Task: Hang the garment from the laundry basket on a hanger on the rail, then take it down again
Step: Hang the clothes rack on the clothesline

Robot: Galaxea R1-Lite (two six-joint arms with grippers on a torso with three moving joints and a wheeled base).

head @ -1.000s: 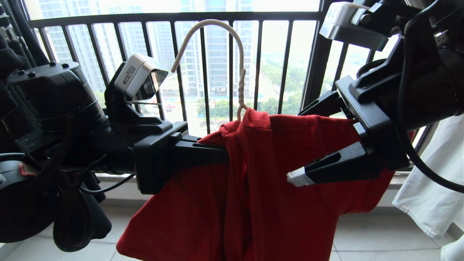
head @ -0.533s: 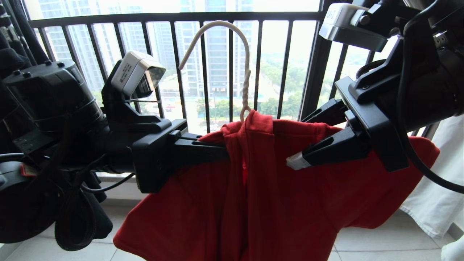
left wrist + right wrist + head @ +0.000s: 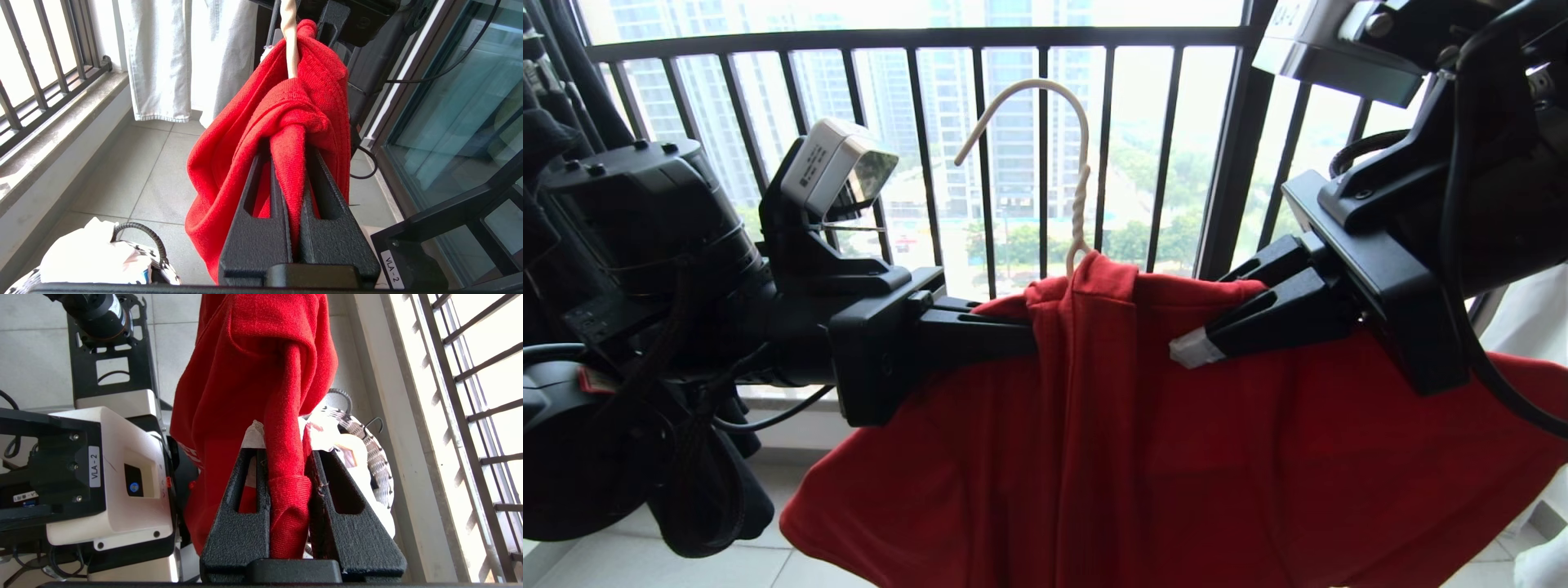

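I keep the left pincer [image 3: 1013,339] and right pincer [image 3: 1205,347] each pinching a shoulder of the garment [image 3: 1111,457], so it stays spread on the hanger [image 3: 1078,204].

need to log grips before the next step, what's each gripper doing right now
Left gripper: shut on the red T-shirt, beside the hanger neck.
Right gripper: shut on the red T-shirt's other shoulder.

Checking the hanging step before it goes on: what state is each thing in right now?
garment: draped on the hanger, gripped at both shoulders.
hanger: upright, hook free, on no rail.
left gripper: jaws shut on the garment.
right gripper: jaws shut on the garment.
laundry basket: on the floor, holding white cloth.
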